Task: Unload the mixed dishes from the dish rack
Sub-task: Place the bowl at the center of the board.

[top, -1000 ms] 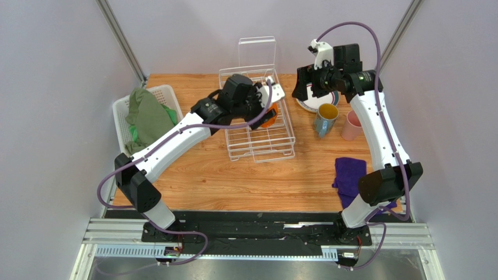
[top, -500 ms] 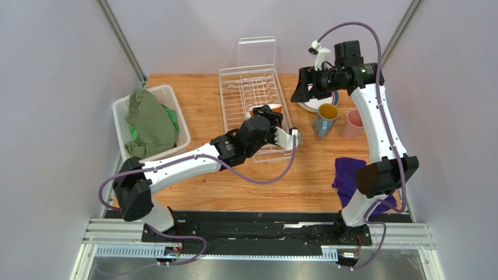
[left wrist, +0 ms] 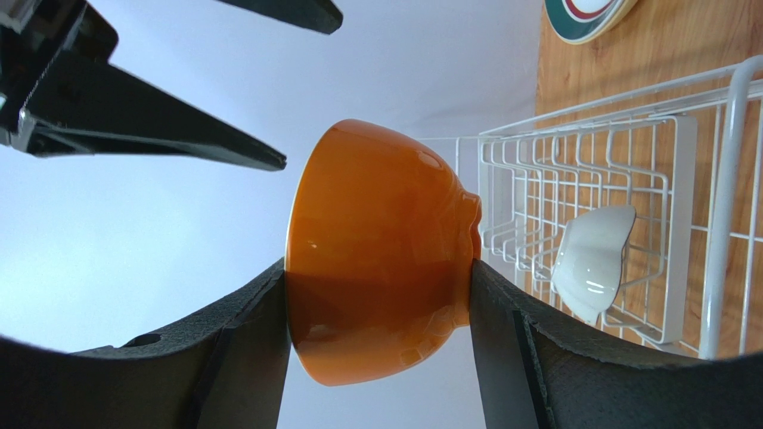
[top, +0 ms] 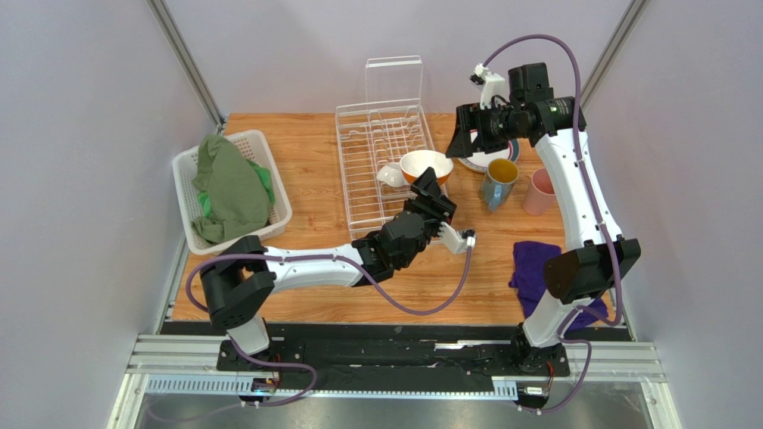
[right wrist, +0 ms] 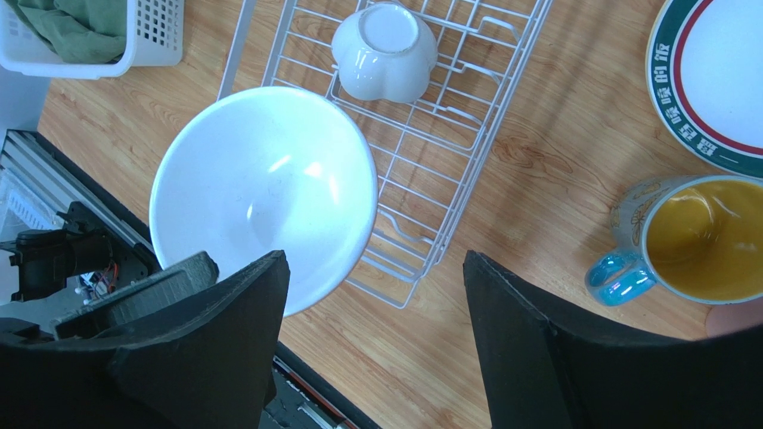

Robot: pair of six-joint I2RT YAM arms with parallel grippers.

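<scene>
left gripper [left wrist: 376, 268] is closed on the orange bowl [left wrist: 381, 255]; in the left wrist view one pad sits at the rim edge and the other at the foot, both touching. from the top camera the bowl is mouth up with its white inside showing, over the near right part of the dish rack [top: 385, 134]. cannot tell from that view how far it is above the wires; the left wrist view shows it apart from them. the rack stands on the wooden table [top: 313, 223], with its open wire frame upright at the far end. the small white cup [right wrist: 383, 52] lies tipped inside the rack just left of the bowl, its base towards the right wrist camera. right gripper [right wrist: 372, 340] hangs above the table to the right of the rack; its fingers stand wide apart, with nothing between them. on the table on that side are the dark-rimmed white plate [right wrist: 716, 80], partly hidden by the right arm in the top view, and nearer to the arms the blue patterned mug [right wrist: 694, 237], upright, yellow inside showing. the pink cup [top: 540, 192] stands just right of the mug. a purple cloth [top: 535, 268] lies near the right arm's base. at the left edge, well apart from the rack, a white slatted basket [top: 278, 192] holds a green cloth [top: 228, 183].
</scene>
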